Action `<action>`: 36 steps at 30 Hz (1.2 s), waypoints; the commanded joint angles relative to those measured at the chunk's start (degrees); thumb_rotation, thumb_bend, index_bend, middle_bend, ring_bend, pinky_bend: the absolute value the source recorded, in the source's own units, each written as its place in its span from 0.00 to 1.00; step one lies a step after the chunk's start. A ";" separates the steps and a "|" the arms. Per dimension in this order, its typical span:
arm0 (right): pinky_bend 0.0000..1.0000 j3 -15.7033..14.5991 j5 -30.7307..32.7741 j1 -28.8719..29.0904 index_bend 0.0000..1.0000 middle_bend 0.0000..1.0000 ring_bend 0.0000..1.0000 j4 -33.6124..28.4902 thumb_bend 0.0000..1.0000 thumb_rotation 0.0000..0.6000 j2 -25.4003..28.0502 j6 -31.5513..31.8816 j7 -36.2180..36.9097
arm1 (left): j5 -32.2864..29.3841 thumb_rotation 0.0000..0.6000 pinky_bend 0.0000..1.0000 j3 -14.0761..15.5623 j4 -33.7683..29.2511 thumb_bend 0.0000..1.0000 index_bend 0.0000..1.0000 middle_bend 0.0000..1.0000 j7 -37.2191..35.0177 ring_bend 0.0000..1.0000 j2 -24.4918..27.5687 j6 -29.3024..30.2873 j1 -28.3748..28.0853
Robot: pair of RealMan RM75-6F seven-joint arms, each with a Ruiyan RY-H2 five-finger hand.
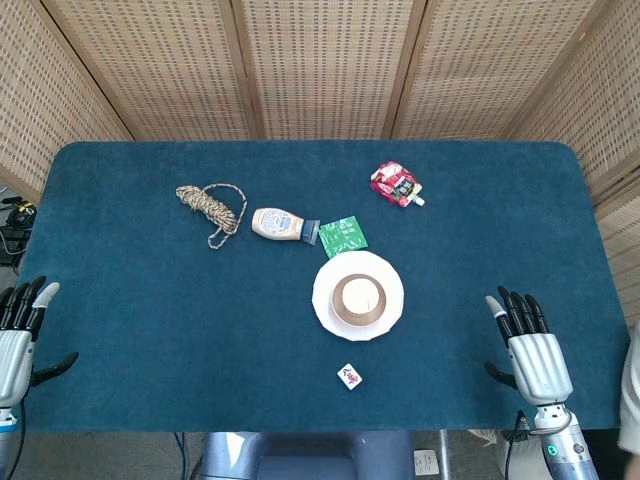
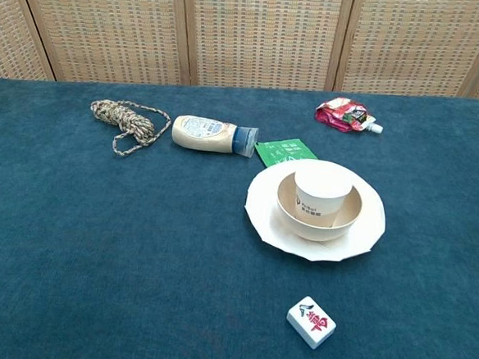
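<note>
- Robot hand on the left (image 1: 20, 325) rests at the near left edge of the blue cloth-covered table (image 1: 150, 330), fingers spread and pointing away, holding nothing; it shows only in the head view.
- Robot hand on the right (image 1: 530, 350) lies at the near right edge of the table, fingers straight and slightly apart, palm down, also holding nothing.
- Nearest in the middle lies a small white mahjong tile with red and green marks (image 2: 311, 322), flat on the cloth, well apart from both hands.
- Just beyond it sits a white paper plate (image 2: 262, 207), carrying a beige bowl (image 2: 348, 216) with a white paper cup (image 2: 321, 193) standing upright inside it.
- Touching the plate's far rim is a flat green packet (image 2: 281, 152).
- Left of the packet lies a beige squeeze bottle with a blue cap (image 2: 206, 134), on its side, cap pointing right towards the packet.
- Further left is a coiled bundle of tan braided rope (image 2: 128, 122), one loop trailing towards the near side.
- Far right lies a red snack pouch with a white spout (image 2: 343, 115), well apart from the rest.
- Woven wicker screens (image 1: 320, 60) stand behind the table.
</note>
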 commanded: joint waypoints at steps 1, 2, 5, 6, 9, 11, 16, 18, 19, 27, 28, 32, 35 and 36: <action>0.03 0.02 0.00 -0.01 0.00 0.00 0.00 -0.02 0.24 1.00 0.01 0.02 0.03 | 0.01 1.00 0.00 0.00 -0.01 0.00 0.00 0.00 -0.04 0.00 0.02 0.01 0.00; 0.03 0.02 0.00 -0.02 0.00 0.00 0.00 -0.03 0.24 1.00 0.02 0.04 0.03 | 0.01 1.00 0.00 0.01 0.00 0.00 0.00 0.00 -0.04 0.00 0.02 0.00 0.01; 0.03 -0.01 -0.06 0.01 0.00 0.00 0.00 -0.05 0.24 1.00 0.04 -0.03 0.05 | 0.00 1.00 0.00 0.03 0.01 0.00 0.00 0.00 -0.02 0.00 0.01 -0.07 -0.01; 0.03 -0.03 -0.09 0.03 0.00 0.00 0.00 -0.05 0.24 1.00 0.03 -0.06 0.00 | 0.00 1.00 0.00 0.01 0.00 0.00 0.00 0.00 -0.03 0.00 0.02 -0.05 -0.01; 0.03 -0.08 -0.30 0.09 0.00 0.00 0.00 -0.21 0.24 1.00 0.03 -0.10 -0.15 | -0.04 1.00 0.00 -0.08 -0.05 0.00 0.00 0.00 -0.26 0.00 0.09 0.13 0.05; 0.03 -0.07 -0.37 0.20 0.00 0.00 0.00 -0.73 0.24 1.00 0.09 -0.24 -0.20 | -0.19 1.00 0.00 -0.20 0.00 0.00 0.00 0.00 -0.56 0.00 0.17 0.16 0.05; 0.03 0.40 -0.83 1.57 0.00 0.00 0.00 -4.41 0.24 1.00 0.84 -1.79 -0.36 | -0.86 1.00 0.00 -0.57 0.14 0.00 0.00 0.00 -1.25 0.00 0.36 -0.18 -0.10; 0.04 1.17 -1.49 3.14 0.04 0.00 0.00 -7.05 0.24 1.00 1.28 -3.24 -1.54 | -0.84 1.00 0.00 -0.58 0.17 0.00 0.00 0.00 -1.38 0.00 0.39 -0.25 -0.16; 0.05 1.85 -1.32 4.31 0.07 0.00 0.00 -9.10 0.24 1.00 1.61 -4.68 -2.77 | -0.82 1.00 0.00 -0.56 0.19 0.00 0.00 0.00 -1.46 0.00 0.41 -0.34 -0.20; 0.08 8.06 9.73 13.19 0.19 0.00 0.00 -18.49 0.34 1.00 0.58 -17.94 -15.39 | -0.83 1.00 0.00 -0.63 -0.09 0.00 0.00 0.00 -3.15 0.00 1.16 -0.06 -0.01; 0.08 9.05 12.80 14.57 0.20 0.00 0.00 -19.14 0.35 1.00 -0.13 -19.67 -17.98 | -0.73 1.00 0.00 -0.58 -0.12 0.00 0.00 0.00 -3.49 0.00 1.31 -0.02 0.02; 0.08 11.55 21.89 18.76 0.20 0.00 0.00 -19.42 0.38 1.00 -2.98 -23.12 -25.70 | -0.68 1.00 0.00 -0.46 -0.17 0.00 0.00 0.00 -4.46 0.00 1.68 -0.30 -0.03; 0.08 12.93 27.38 21.43 0.20 0.00 0.00 -18.92 0.39 1.00 -5.20 -23.78 -30.40 | -0.74 1.00 0.00 -0.44 -0.09 0.00 0.00 0.00 -4.92 0.00 1.83 -0.59 -0.14; 0.08 13.46 29.85 22.67 0.20 0.00 0.00 -18.72 0.40 1.00 -6.31 -23.80 -32.40 | -0.84 1.00 0.00 -0.43 -0.06 0.00 0.00 0.00 -5.22 0.00 1.89 -0.78 -0.20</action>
